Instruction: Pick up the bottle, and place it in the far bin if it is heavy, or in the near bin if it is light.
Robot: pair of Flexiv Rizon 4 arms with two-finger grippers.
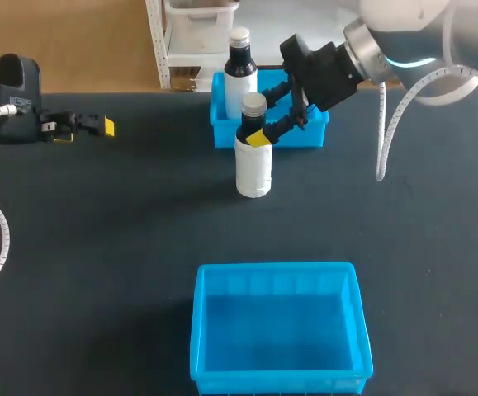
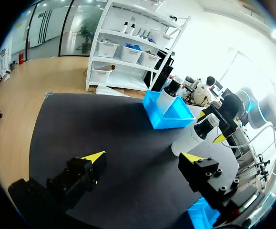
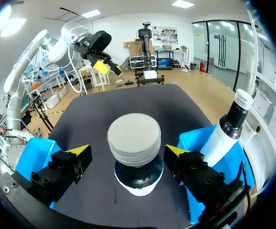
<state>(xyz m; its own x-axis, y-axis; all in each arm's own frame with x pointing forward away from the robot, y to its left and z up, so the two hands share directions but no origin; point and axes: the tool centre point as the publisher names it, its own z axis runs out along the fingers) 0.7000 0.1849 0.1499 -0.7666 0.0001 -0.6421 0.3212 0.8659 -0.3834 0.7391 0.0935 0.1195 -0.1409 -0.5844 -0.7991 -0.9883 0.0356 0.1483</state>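
Spread apart, the jaws of the right gripper (image 3: 127, 151) stand 1 on each side of the neck of the white plastic bottle with the dark shoulder and grey ribbed screw cap (image 1: 253, 165). A gap shows between each yellow tip and the cap, so nothing is clamped yet. That straddle looks like the set-up for a grasp just under the cap, where a squeeze would let the arm lift the bottle and feel its weight. The bottle stands upright on the black table top (image 1: 98, 231), just in front of the small blue plastic bin at the far edge (image 1: 220, 117) and well apart from the larger blue plastic bin at the near edge (image 1: 276, 269). Standing between the 2 bins, it could go either way once judged heavy or light. From looks alone I cannot tell which it is. The left gripper (image 2: 142, 156) hangs over the far left of the table with its jaws also apart and nothing between them, kept well out of the right arm's way. Counting up, there are 2 bottles: the 1 being approached and a second white-labelled bottle with a dark shoulder and pale cap (image 1: 239, 70) standing upright in the far bin. There are also 2 blue bins and 2 grippers, and the near bin holds nothing.
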